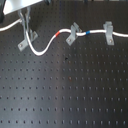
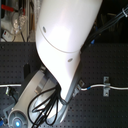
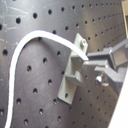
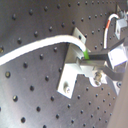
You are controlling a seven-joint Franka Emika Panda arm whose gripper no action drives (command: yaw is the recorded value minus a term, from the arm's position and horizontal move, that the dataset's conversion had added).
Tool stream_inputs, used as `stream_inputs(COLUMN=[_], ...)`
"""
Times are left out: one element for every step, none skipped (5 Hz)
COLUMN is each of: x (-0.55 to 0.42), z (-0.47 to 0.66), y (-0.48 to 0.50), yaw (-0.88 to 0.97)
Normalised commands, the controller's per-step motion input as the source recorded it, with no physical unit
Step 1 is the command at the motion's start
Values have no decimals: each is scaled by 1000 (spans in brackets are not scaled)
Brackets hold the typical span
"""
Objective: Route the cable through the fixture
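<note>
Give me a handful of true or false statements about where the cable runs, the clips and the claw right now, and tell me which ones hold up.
1. The cable lies on a black perforated board. True.
2. In the first exterior view, the cable's red band is to the right of the blue band. False: the red band is on the left, with a grey clip between the two.
3. The claw sits right at the fixture, pinching the cable there. True.
4. In the first exterior view there is only one grey clip. False: three show, including one further right.
5. The cable is coiled in a tight loop. False: it runs across the board in loose curves.
</note>
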Motion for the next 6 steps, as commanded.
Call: stream_inputs(x=[-313, -76, 12, -35, -199, -245], z=[-37, -158, -204, -158, -47, 4], y=[-5, -69, -238, -261, -365, -325], yaw=[-237, -129, -23, 0, -26, -31])
